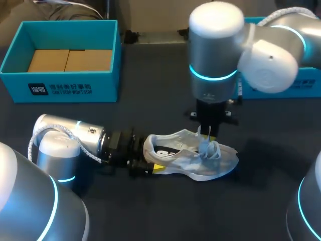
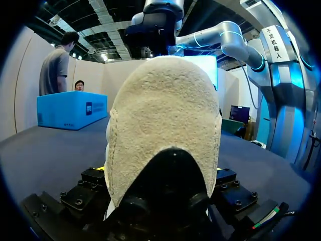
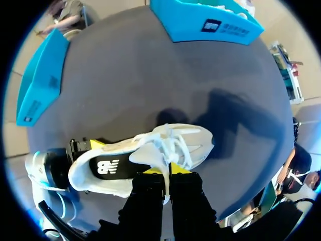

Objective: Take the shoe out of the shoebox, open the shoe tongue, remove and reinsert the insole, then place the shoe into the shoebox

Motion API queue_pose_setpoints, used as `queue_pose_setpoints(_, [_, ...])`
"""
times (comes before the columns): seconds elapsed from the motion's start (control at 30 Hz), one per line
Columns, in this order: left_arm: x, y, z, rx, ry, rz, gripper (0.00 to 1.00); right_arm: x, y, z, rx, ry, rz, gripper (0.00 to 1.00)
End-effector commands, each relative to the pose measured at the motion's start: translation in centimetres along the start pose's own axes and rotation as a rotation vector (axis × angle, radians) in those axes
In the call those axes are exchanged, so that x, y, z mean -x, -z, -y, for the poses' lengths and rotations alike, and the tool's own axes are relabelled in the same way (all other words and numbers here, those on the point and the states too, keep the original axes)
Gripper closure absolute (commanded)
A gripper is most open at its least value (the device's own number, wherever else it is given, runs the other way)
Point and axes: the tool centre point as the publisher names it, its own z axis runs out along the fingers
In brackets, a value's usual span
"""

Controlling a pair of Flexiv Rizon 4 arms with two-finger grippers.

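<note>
Sneaker (image 1: 193,159) is sitting outside the shoebox (image 1: 60,89), left end effector (image 1: 148,155) clamping its heel, right end effector (image 3: 169,169) pinching the tongue (image 3: 148,152); insole (image 3: 108,168) not yet out.

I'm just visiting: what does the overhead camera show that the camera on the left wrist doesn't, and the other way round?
Only the head view: the white fabric sneaker's laces and black insole, the right claw meeting those laces, and the brown cardboard floor inside the open teal cardboard shoebox. Only the left wrist view: the sneaker's fuzzy cream heel, close up, held in the left claw. Both: the sneaker, the shoebox, the dark table and the right arm above the shoe.
</note>
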Motion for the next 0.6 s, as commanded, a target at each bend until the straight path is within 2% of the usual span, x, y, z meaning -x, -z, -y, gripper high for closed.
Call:
queue_pose_setpoints(0.03, [0.0,0.0,0.1,0.002,0.001,0.000,1.00,2.4,-0.7,-0.7,-0.022,0.012,-0.115,1.00])
queue_pose_setpoints(0.2, [0.0,0.0,0.1,0.002,0.001,0.000,1.00,3.0,-1.2,-0.8,-0.045,0.037,-0.179,1.00])
queue_pose_setpoints(0.6, [0.0,0.0,0.1,0.002,0.001,0.000,1.00,4.3,-2.4,-0.3,-0.062,0.144,-0.258,1.00])
